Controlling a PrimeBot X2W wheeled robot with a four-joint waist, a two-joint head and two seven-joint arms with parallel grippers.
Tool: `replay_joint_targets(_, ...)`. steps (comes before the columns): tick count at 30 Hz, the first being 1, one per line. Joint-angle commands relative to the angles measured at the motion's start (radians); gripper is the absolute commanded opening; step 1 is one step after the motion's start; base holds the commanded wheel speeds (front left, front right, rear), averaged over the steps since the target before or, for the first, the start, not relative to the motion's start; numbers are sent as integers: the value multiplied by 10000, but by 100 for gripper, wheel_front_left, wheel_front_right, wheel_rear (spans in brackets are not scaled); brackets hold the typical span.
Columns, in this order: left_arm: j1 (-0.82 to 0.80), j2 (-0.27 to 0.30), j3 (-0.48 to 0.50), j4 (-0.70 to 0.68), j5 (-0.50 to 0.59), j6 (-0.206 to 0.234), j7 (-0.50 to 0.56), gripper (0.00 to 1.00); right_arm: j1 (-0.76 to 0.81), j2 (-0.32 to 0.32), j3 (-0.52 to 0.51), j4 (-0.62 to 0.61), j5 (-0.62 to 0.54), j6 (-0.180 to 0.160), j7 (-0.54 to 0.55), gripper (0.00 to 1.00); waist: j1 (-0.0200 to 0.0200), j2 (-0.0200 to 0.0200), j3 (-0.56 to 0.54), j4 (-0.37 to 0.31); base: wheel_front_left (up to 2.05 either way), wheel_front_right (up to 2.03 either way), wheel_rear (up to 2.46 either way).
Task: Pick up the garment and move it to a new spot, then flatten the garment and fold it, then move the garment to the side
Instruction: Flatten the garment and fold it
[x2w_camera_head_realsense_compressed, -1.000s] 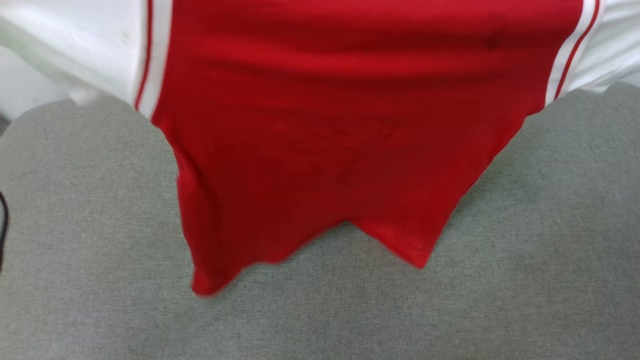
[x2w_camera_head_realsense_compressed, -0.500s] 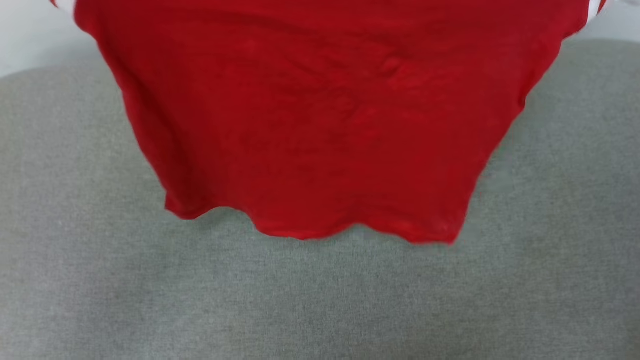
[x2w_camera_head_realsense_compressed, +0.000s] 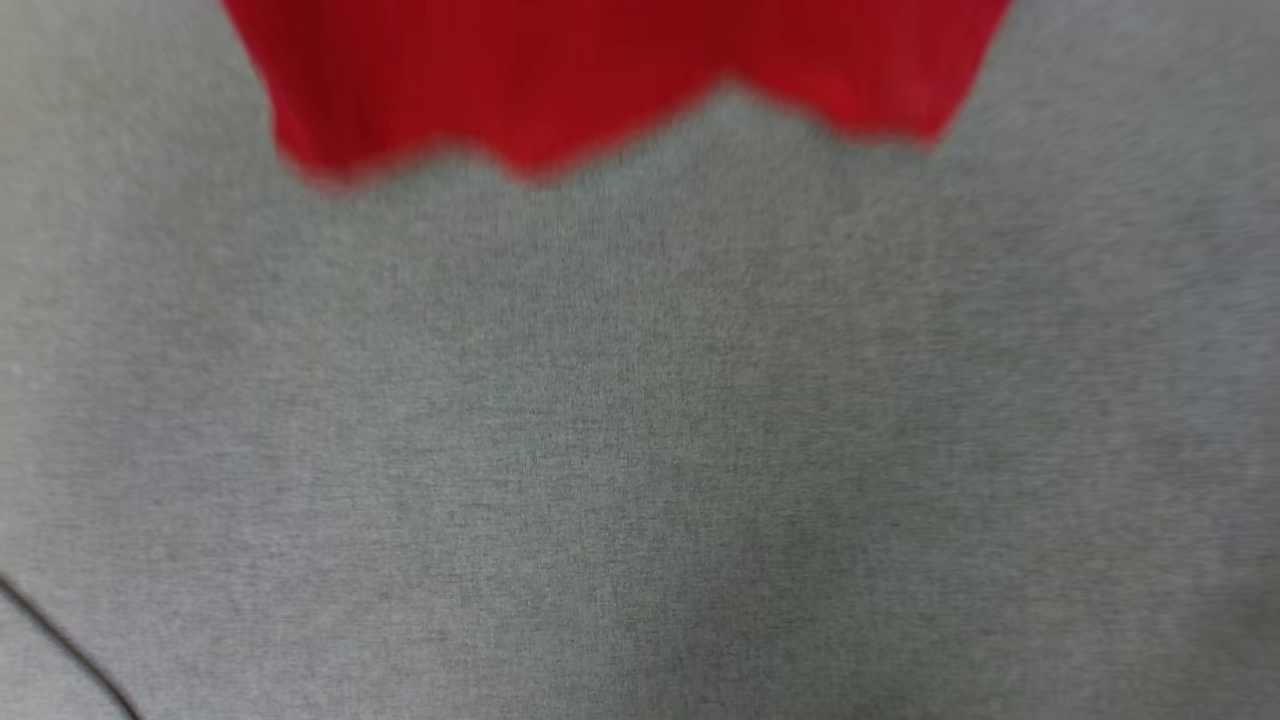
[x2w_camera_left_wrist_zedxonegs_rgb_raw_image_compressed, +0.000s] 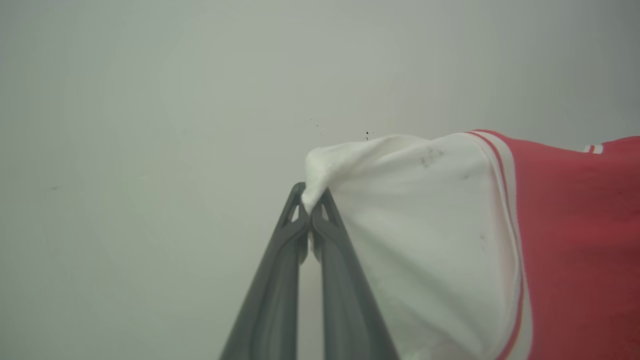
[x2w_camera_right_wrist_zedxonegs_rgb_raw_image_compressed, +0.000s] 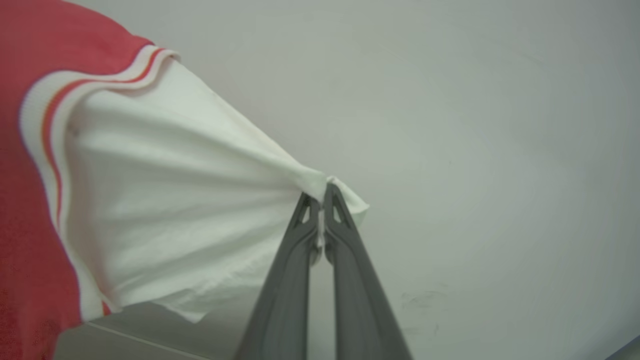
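Head view: the garment hangs at the top edge, its blurred red hem wavy over a grey fabric surface; whether they touch is unclear.

Left wrist view: the left jaws are pinched tight on the tip of a white sleeve, with the red body to the right.

Right wrist view: the right jaws are clamped tight on the other white sleeve, which is stretched taut.

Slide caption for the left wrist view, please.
Left pincer pinches the garment by its white sleeve tip against a plain pale backdrop.
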Motion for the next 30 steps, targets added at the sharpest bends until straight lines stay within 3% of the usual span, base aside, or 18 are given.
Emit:
replay_joint_targets(1, -448, -59, -67, 291, 101, -29, -155, 0, -390, 88, -50, 236, -204, -10, -154, 0, -1, 0, 688, 143, 0, 0, 0)
replay_joint_targets(9, -3205, -845, -642, 2860, 461, -238, -1303, 0, -2996, 687, -265, 2455, -1739, -13, -1643, 0, -1, 0, 1613, 338, 0, 0, 0)
replay_joint_targets(14, -3431, -1314, -904, 4013, 407, -327, -2074, 0, -3744, 1159, -609, 3711, -2554, -13, -2619, 0, -1, 0, 1872, 436, 0, 0, 0)
replay_joint_targets(21, -2527, -1786, -1193, 5072, 43, -411, -2991, 0, -2941, 1677, -652, 5016, -2628, -13, -3314, 0, -1, 0, 1839, 437, 0, 0, 0)
replay_joint_targets(30, 410, -2472, -1858, 5285, -245, -441, -3559, 0, -526, 1881, -121, 5678, -2054, -10, -3680, 0, -1, 0, 880, 389, 0, 0, 0)
